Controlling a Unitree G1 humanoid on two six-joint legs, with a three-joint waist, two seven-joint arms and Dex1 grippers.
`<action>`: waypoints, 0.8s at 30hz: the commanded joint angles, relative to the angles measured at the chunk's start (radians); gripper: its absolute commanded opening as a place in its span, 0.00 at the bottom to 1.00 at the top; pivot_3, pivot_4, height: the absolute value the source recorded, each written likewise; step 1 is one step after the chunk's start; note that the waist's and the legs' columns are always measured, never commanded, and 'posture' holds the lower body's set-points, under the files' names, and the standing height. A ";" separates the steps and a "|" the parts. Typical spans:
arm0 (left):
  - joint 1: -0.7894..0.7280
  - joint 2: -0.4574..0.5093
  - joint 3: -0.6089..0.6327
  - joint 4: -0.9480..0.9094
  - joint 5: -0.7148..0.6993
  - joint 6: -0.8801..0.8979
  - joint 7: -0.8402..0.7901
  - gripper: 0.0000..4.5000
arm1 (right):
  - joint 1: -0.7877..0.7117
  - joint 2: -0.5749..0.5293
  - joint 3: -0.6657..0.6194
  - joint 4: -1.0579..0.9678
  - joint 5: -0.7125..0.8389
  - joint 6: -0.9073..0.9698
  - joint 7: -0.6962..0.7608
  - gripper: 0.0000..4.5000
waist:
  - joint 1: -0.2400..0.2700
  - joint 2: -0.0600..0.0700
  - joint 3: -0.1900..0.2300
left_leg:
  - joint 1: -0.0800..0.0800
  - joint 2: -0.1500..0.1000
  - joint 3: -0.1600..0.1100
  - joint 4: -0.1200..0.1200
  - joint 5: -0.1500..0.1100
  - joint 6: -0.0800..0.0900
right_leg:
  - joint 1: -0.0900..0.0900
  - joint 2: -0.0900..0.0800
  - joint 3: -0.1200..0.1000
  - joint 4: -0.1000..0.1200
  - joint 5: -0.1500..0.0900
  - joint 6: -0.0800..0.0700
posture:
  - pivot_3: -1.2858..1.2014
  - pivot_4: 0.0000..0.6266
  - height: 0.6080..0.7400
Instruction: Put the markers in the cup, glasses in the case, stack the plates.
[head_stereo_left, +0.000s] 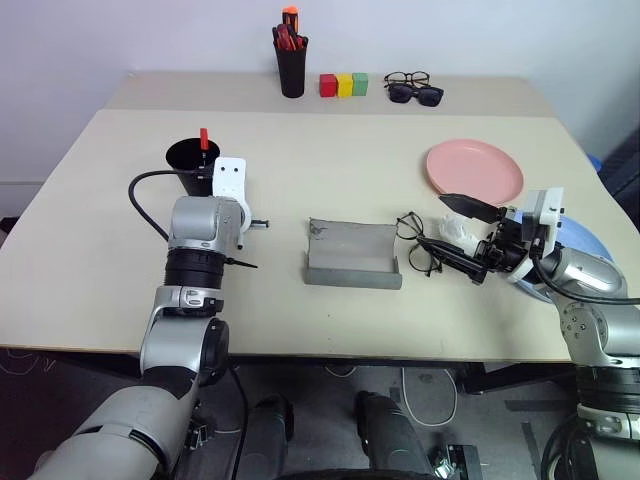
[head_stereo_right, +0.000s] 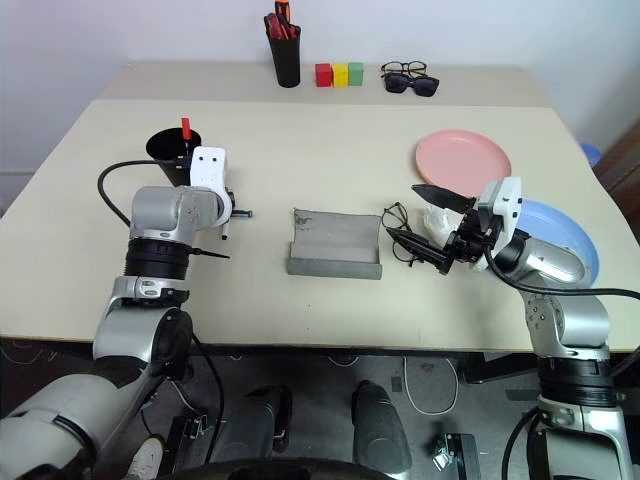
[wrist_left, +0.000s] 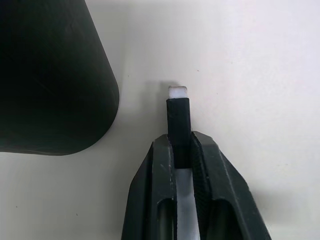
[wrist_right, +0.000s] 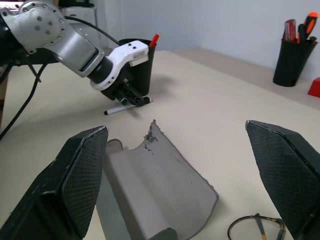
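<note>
Bright even light, soft shadows, sharp.

Office-like room: plain beige table (head_stereo_left: 300, 160), pen pot (head_stereo_left: 291, 62), white wall (head_stereo_left: 150, 35).

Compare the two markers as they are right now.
The red-orange marker stands upright inside the black cup; the white marker lies flat on the table beside that cup. The red-orange one is free; the white one is pinched in the left gripper's shut jaws. Both are slim.
</note>
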 joint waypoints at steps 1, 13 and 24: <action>0.018 -0.006 -0.016 -0.054 -0.015 0.043 -0.037 0.01 | 0.004 -0.016 -0.035 -0.048 0.016 -0.005 -0.005 1.00 | 0.000 0.000 0.000 | 0.000 0.000 0.000 0.000 0.000 0.000 | 0.000 0.000 0.000 0.000 0.000 0.000 | 0.52 0.24 1.00; 0.259 0.113 -0.250 -0.828 -0.148 0.092 -0.301 0.01 | -0.022 -0.010 -0.033 -0.032 0.015 -0.006 0.000 1.00 | -0.003 0.000 0.000 | -0.001 0.000 0.000 -0.001 0.000 0.000 | -0.002 0.000 0.000 0.000 0.000 0.000 | 0.52 0.24 1.00; 0.307 0.087 -0.127 -0.617 0.138 -0.933 -0.037 0.01 | -0.102 0.044 0.009 -0.003 0.059 -0.001 0.053 1.00 | 0.004 0.000 0.000 | 0.000 0.000 0.001 0.000 0.000 0.000 | 0.000 -0.001 0.001 -0.001 -0.001 -0.004 | 0.52 0.24 1.00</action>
